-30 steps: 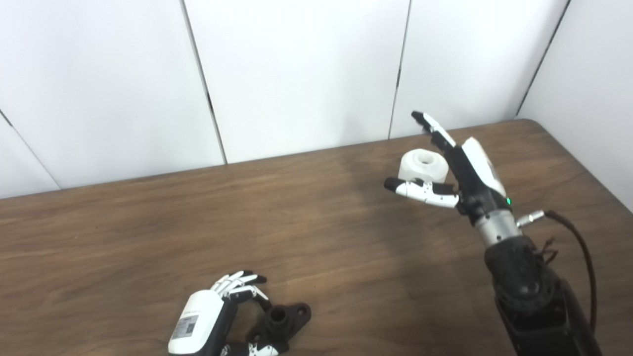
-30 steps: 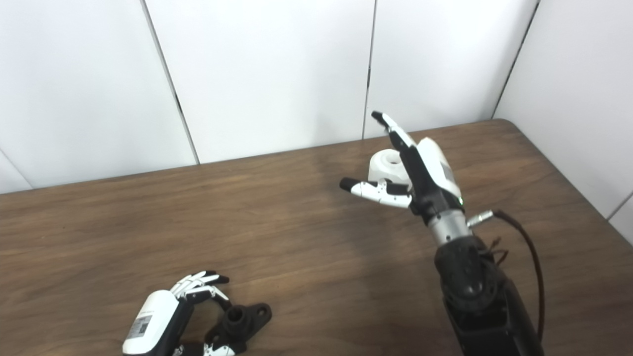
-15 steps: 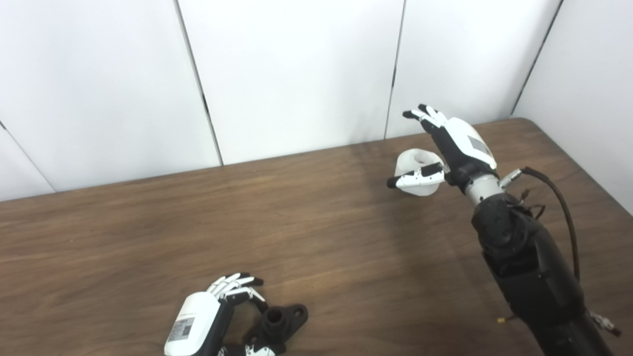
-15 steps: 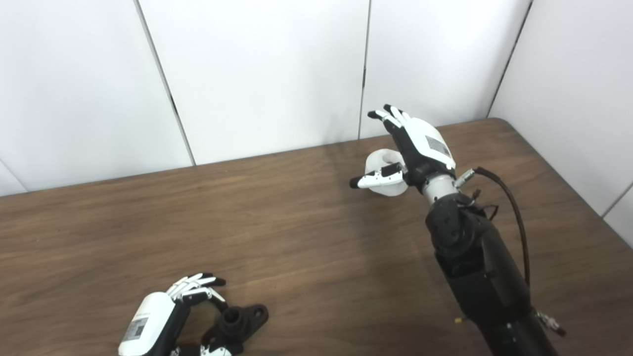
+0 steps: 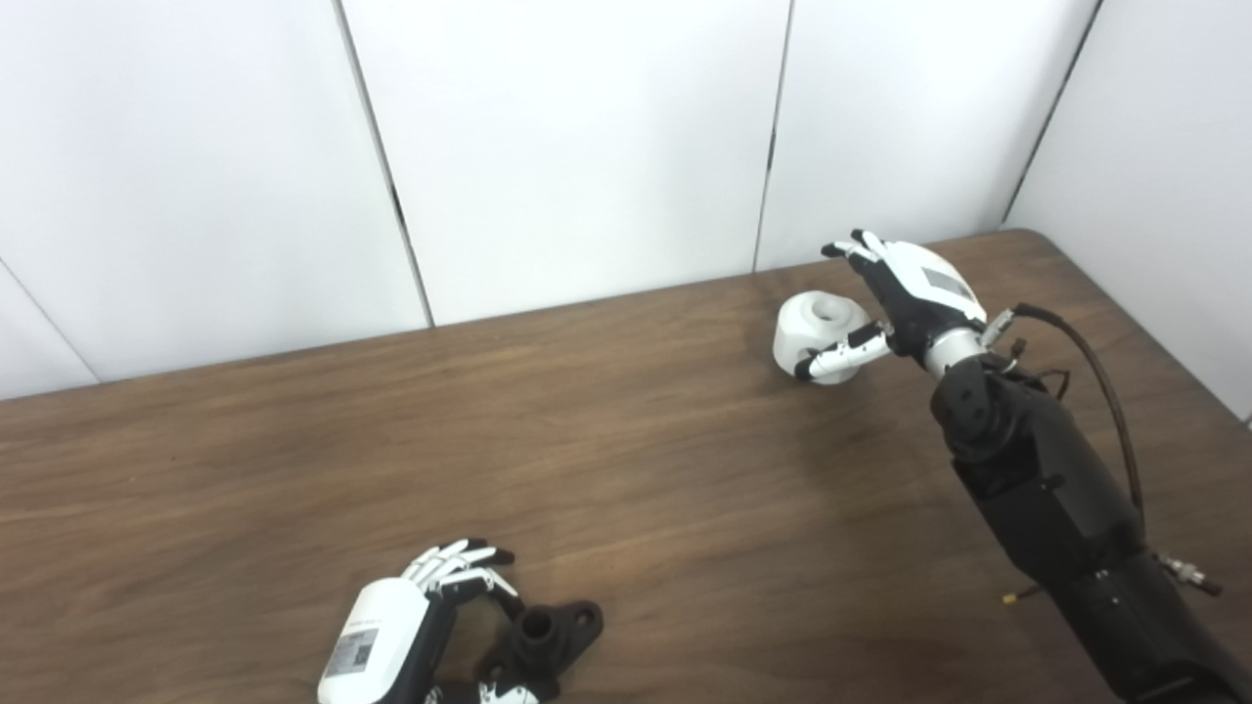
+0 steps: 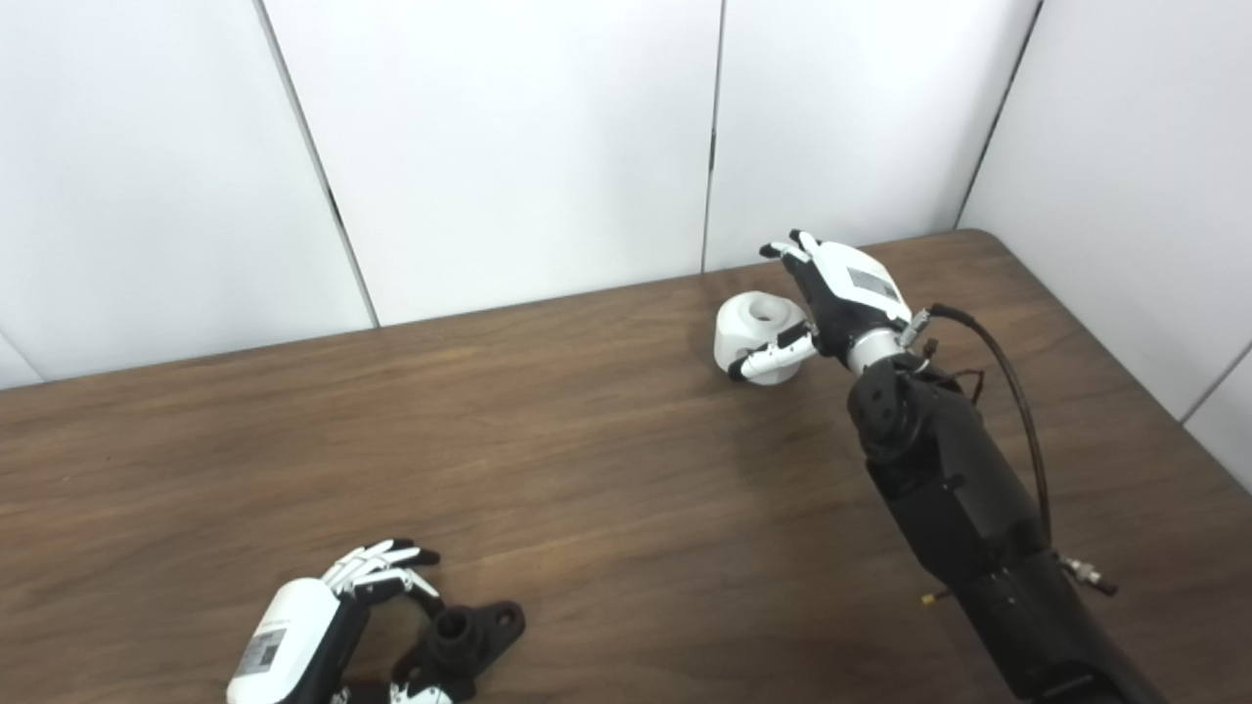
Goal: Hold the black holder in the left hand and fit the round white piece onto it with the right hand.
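While the right robot hand stays spread, white wall panels [image 5: 577, 147] back the brown wooden table [image 5: 626, 469].

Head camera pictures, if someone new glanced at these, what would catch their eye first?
Probably the right hand at the far right of the wooden table, its fingers spread around the round white piece, whether gripping it yet I cannot tell. Next, the left hand at the near edge, curled beside the black holder lying on the table.
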